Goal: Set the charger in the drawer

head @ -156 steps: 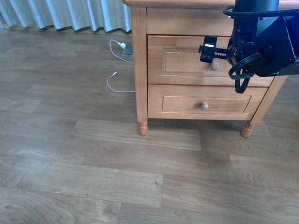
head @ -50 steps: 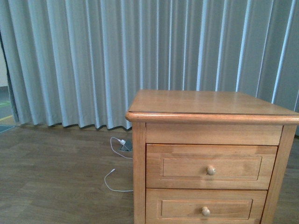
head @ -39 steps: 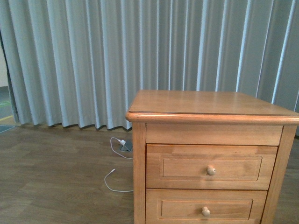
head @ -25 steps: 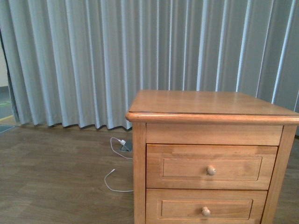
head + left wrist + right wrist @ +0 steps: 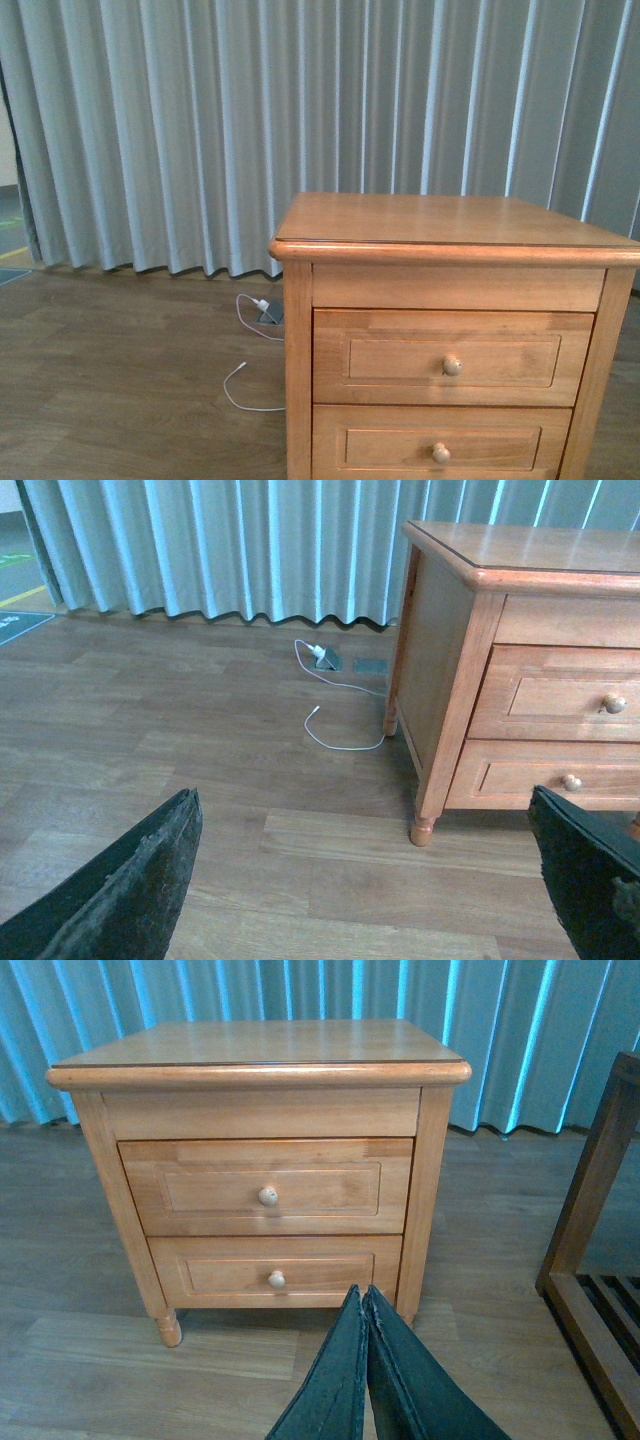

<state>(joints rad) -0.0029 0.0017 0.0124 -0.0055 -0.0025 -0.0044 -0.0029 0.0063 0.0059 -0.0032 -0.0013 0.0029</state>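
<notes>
A: Curtain fills the upper left of our front view, and lower left of centre a white charger with a long white cable lies on the floor. That is not the one we were asked for.

B: Agreed. We see no small plug block with a black cord in any view. We cannot tell whether it is inside the drawer or somewhere out of frame.

A: In centre right of the front view the nightstand shows a bare top, and the upper drawer sits flush and closed, round knob in the middle.

B: So either the job is finished and we have backed away, or it has not begun. We judge the first more likely, but we cannot confirm it.

A: Left gripper: fingers spread wide at the two bottom corners of the left wrist view, nothing between them. Right gripper: pads pressed together at bottom centre, holding nothing we can see.

B: If anything is left, we would need to find the charger and pull the knob. The lower drawer is cut off by the bottom edge.
</notes>
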